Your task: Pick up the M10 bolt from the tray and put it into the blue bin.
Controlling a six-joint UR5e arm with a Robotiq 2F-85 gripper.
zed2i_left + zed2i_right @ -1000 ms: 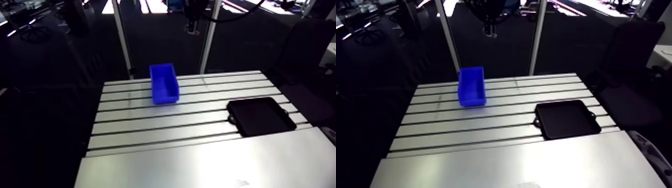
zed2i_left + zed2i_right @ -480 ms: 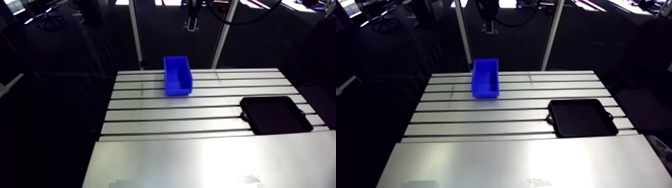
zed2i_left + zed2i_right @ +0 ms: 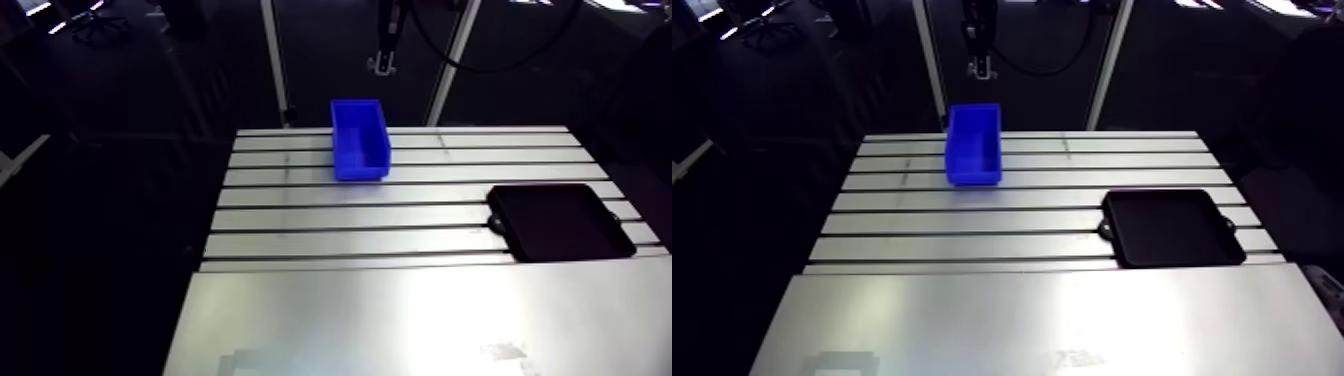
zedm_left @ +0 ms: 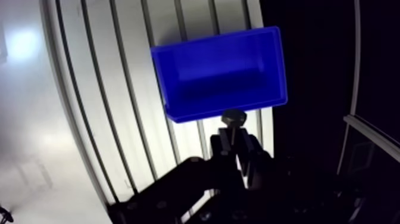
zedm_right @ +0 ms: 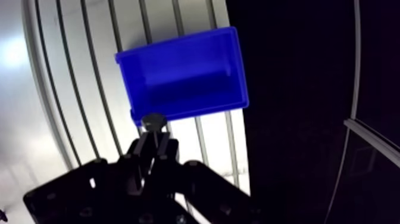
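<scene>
In the wrist view my gripper [image 4: 233, 138] is shut on the M10 bolt [image 4: 233, 118], whose dark hex head sticks out past the fingertips. The blue bin [image 4: 219, 72] lies far below, just ahead of the fingertips, and its inside looks empty. In the arm view the gripper [image 3: 383, 62] hangs high above the table's far edge, just behind the blue bin [image 3: 359, 152]. The black tray [image 3: 560, 221] sits at the table's right side with nothing visible in it.
The slotted aluminium table [image 3: 400, 215] runs under both bin and tray, with a smooth plate [image 3: 420, 320] at its near side. Two upright frame posts [image 3: 277, 60] stand behind the far edge, on either side of the gripper.
The arm view has shifted, so the camera moved. Relative to the bin, the gripper with the bolt has come lower and closer to the bin's far end.
</scene>
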